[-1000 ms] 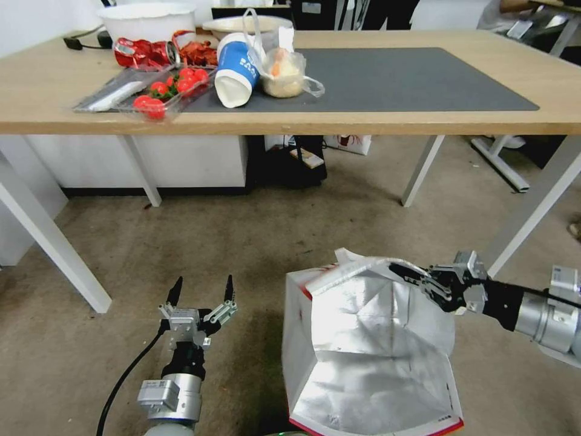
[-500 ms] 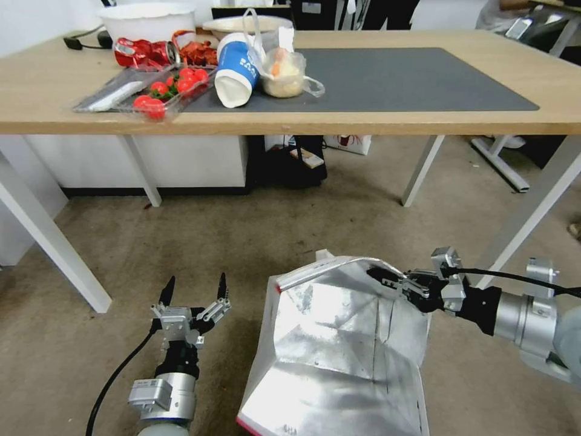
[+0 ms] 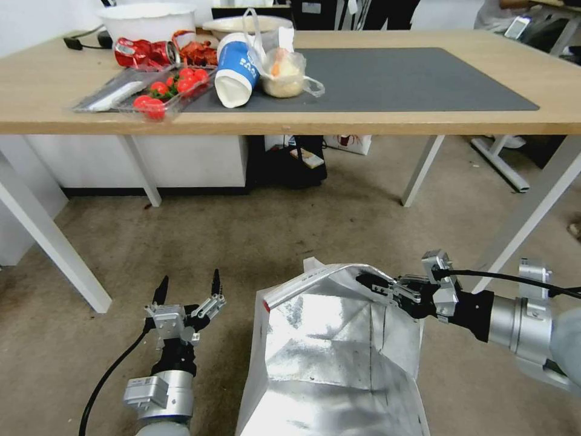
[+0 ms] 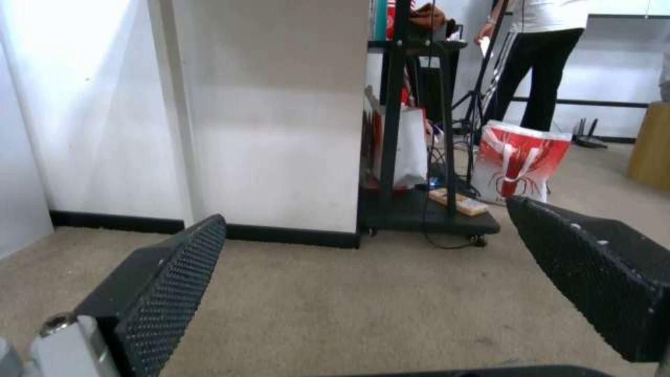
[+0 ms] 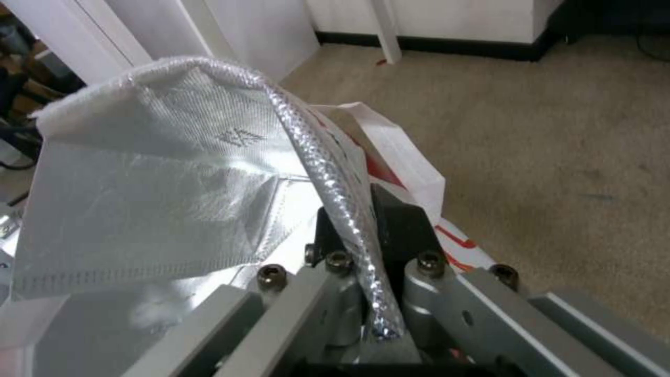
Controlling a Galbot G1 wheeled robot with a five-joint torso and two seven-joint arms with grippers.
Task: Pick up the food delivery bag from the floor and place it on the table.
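Note:
The food delivery bag (image 3: 330,351) hangs open at the bottom centre of the head view, its crinkled silver foil lining facing me and a thin red edge at its left. My right gripper (image 3: 370,282) is shut on the bag's far rim; the right wrist view shows the foil rim (image 5: 335,199) pinched between the jaws. My left gripper (image 3: 187,290) stands open over the floor (image 3: 254,236) to the left of the bag, touching nothing. The table (image 3: 387,124) with its dark grey mat (image 3: 393,79) lies ahead.
On the table's left stand a blue cup (image 3: 236,69), a clear food bag (image 3: 283,72), a tomato tray (image 3: 163,94), a crushed red can (image 3: 145,53) and white bowls. White table legs (image 3: 54,242) flank the floor space. A black cart (image 4: 426,209) and a red-white bag (image 4: 520,162) sit under the table.
The right gripper has moved left and nearer to me with the bag's rim, tipping the bag so more foil faces me. The left arm has slipped slightly higher and left.

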